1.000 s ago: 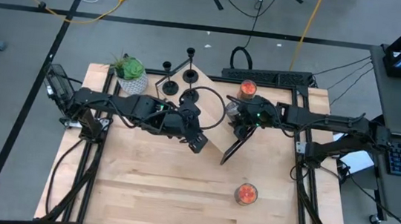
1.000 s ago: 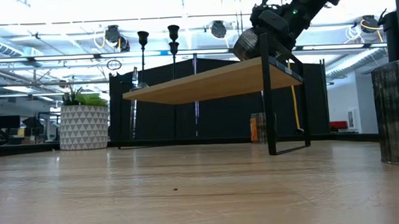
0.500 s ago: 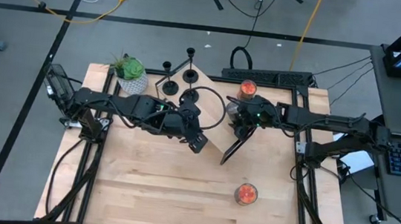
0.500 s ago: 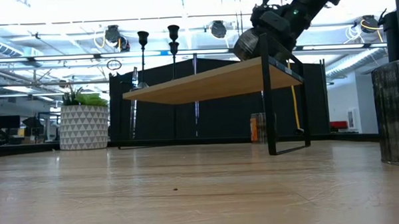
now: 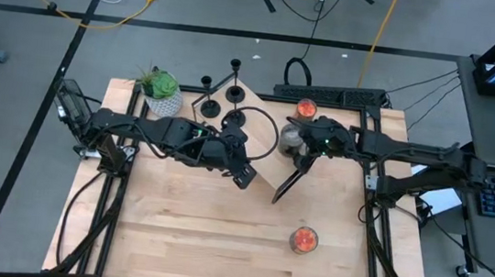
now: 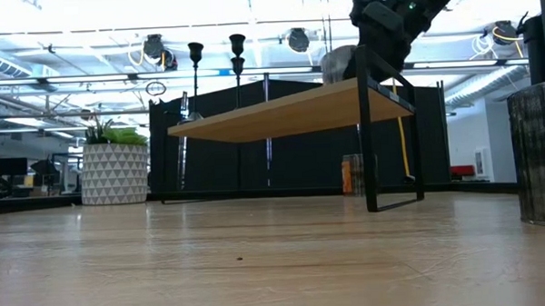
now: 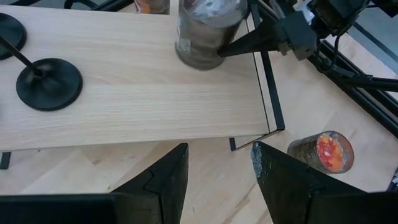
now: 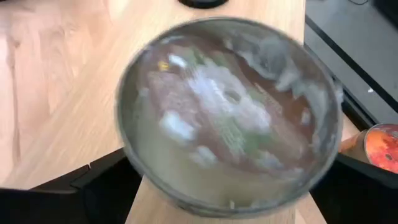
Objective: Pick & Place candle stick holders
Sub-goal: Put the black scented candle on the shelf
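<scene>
Black candle stick holders (image 5: 208,107) (image 5: 235,92) stand by their disc bases on a low wooden shelf (image 5: 263,163) at the table's far middle; two bases show in the left wrist view. A grey jar candle (image 5: 290,138) stands on the shelf's right end. My right gripper (image 5: 302,142) is open, with its fingers (image 8: 106,180) either side of that jar (image 8: 227,106). My left gripper (image 5: 245,177) hangs open over the table by the shelf's near edge, with nothing between its fingers (image 7: 155,180). My right gripper comes at the grey jar candle from the table's right, slanting down. One fingertip (image 7: 231,48) reaches the jar's wall (image 7: 202,53), but I cannot tell whether it touches. The jar stands upright on the shelf.
A potted plant (image 5: 162,95) stands at the far left. One orange-red jar candle (image 5: 306,110) stands behind the shelf's right end, another (image 5: 303,240) on the table toward the near right. Bare tabletop (image 5: 182,233) lies in front of the shelf.
My right gripper has opened a little wider, still around the grey jar candle. The jar has come upright on the shelf's end and now shows more fully in the high and low views.
</scene>
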